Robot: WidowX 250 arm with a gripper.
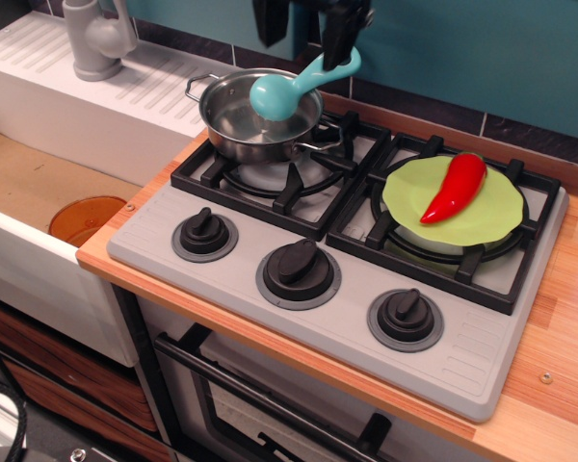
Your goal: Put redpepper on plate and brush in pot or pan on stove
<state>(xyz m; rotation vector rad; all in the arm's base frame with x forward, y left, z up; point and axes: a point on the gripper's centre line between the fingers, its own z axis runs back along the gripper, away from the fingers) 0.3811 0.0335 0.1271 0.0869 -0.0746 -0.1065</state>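
The light-blue brush [287,89] lies with its round head down inside the steel pot [233,123] on the stove's [462,356] left burner. Its handle leans up over the pot's back right rim. My gripper [303,40] hangs just above the pot at the top edge, with its black fingers [335,38] spread. The handle's end sits by the right finger, and the jaws are not closed on it. The red pepper [454,187] lies across the lime-green plate [493,219] on the right burner.
Three black knobs [299,268] line the stove's front. A grey faucet [96,38] and a white drainboard stand at the back left. An orange bowl [85,219] sits in the sink at the left. A wooden counter [568,318] borders the stove on the right.
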